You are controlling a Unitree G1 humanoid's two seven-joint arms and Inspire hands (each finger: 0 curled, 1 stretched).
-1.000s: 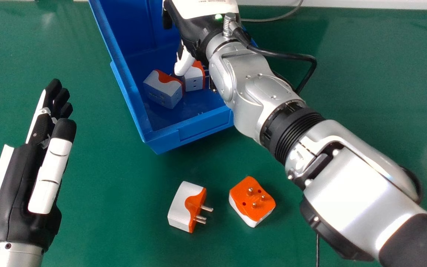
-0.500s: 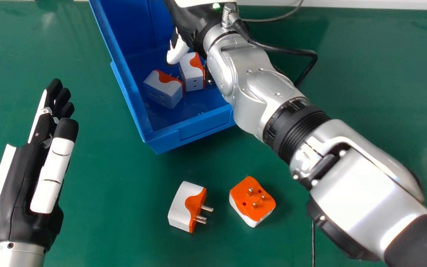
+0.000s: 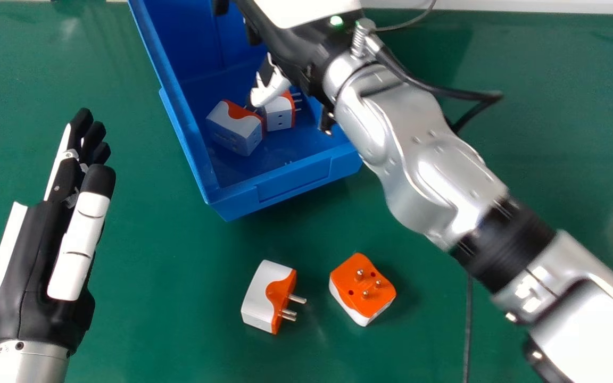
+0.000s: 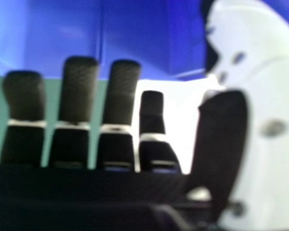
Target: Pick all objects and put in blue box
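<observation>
Black and white right hand point(image 3: 293, 48) over the far part of the deep blue plastic box point(image 3: 285, 186), and look at those fingers point(image 4: 79, 91) — straight and spread, with plain gaps between them in the right hand view, and no object pinched against the thumb. Here's the score as the head view has it: two in, two out! Inside the box sit a white and orange plug adapter on the left point(image 3: 234, 127) and a second boxed adapter point(image 3: 280, 114) right beside it, close under the thumb. Out on the green table point(image 3: 179, 319), nearer the robot, a white block-shaped adapter point(image 3: 266, 298) lies with its metal prongs pointing right, and just beside it an orange-faced adapter point(image 3: 362, 290) turns its prongs upward. So that's halfway by my count, though the silver right arm point(image 3: 429, 165) covers part of the box and could be hiding more. Now compare the cameras: the head view gives the full layout, loose pair included, while the right hand view adds the finger spacing, with blue box wall beyond the tips and a bright white patch near the thumb. Over at the head view's left side, the left hand point(image 3: 32, 266) is idle, fingers straight.
</observation>
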